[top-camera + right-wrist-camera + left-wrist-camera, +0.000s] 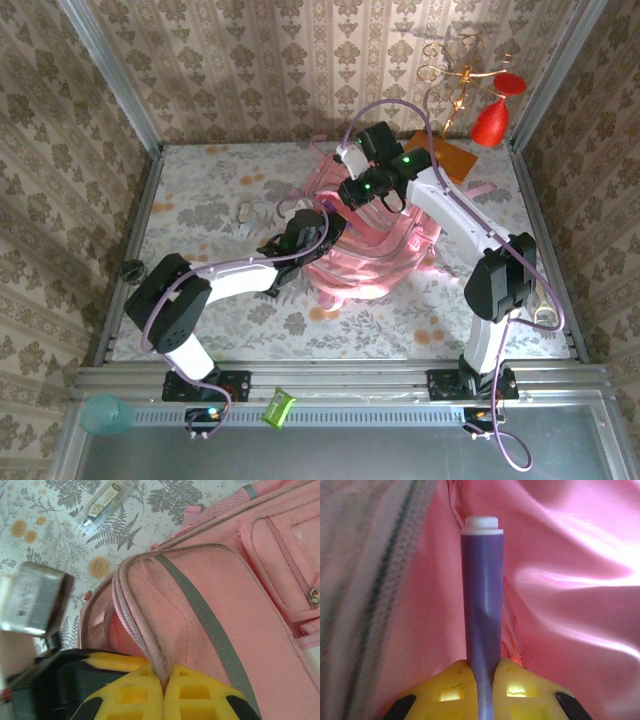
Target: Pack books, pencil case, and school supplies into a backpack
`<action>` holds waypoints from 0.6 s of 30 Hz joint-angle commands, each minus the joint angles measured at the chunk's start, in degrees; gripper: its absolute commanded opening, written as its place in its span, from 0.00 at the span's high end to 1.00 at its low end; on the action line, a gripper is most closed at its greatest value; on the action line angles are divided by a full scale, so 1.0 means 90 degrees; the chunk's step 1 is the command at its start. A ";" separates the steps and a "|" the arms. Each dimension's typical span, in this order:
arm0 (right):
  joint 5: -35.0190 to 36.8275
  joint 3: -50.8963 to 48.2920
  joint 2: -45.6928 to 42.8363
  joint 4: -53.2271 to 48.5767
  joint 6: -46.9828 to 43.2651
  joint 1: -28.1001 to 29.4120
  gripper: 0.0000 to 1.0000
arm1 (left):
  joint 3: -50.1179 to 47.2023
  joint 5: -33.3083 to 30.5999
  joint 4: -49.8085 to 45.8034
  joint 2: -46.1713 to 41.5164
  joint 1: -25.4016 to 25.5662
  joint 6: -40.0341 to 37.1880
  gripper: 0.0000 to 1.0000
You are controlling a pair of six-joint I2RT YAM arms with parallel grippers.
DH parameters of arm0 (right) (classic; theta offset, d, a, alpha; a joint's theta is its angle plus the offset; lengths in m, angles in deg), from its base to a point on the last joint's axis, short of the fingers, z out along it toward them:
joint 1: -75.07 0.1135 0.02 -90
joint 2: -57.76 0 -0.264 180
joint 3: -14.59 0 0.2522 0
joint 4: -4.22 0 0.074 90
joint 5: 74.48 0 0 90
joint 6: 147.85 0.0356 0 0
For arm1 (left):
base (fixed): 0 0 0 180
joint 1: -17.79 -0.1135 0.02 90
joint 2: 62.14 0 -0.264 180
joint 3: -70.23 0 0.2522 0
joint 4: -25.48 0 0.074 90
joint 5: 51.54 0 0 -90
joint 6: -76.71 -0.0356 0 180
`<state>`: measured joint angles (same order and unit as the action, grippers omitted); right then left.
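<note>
Midway, I judge: left gripper (pixel 482 680) grasps the purple pen (pixel 481 590), pointing to 12 o'clock into the backpack (pixel 375 262). Right gripper (pixel 164 681) is clenched on its flap (pixel 200 595) (holding the pocket open). A small clear packet at the backpack's 9 o'clock is left to pack.

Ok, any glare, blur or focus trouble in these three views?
Left wrist: bright glare streaks on the backpack lining, zip at left soft, purple pen fairly sharp. Right wrist: pink fabric crisp, silvery block at left blurred. Top external: even light, only soft shadows, slight sheen on the pink fabric.
</note>
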<state>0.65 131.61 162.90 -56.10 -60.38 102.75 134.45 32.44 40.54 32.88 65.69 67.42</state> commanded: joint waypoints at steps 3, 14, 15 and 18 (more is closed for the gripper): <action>-0.0506 0.0378 -0.0108 0.0247 0.0052 0.0021 1.00 | 0.0496 0.0513 0.0255 0.0173 -0.0107 -0.0191 0.67; -0.0401 0.0238 -0.0120 0.0338 0.0075 -0.0091 1.00 | -0.0366 0.0778 -0.0285 -0.1056 -0.0169 -0.1172 0.49; -0.0390 0.0220 -0.0113 0.0353 0.0080 -0.0100 1.00 | -0.0468 0.0864 -0.0430 -0.1226 -0.0204 -0.1300 0.49; -0.0369 0.0110 -0.0110 0.0396 0.0049 -0.0107 1.00 | -0.0756 0.1162 -0.1332 -0.1923 -0.0415 -0.1933 0.49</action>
<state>-0.01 131.90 162.95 -56.32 -60.42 102.05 129.53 39.93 35.88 20.27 63.67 57.17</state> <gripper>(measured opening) 0.055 0.513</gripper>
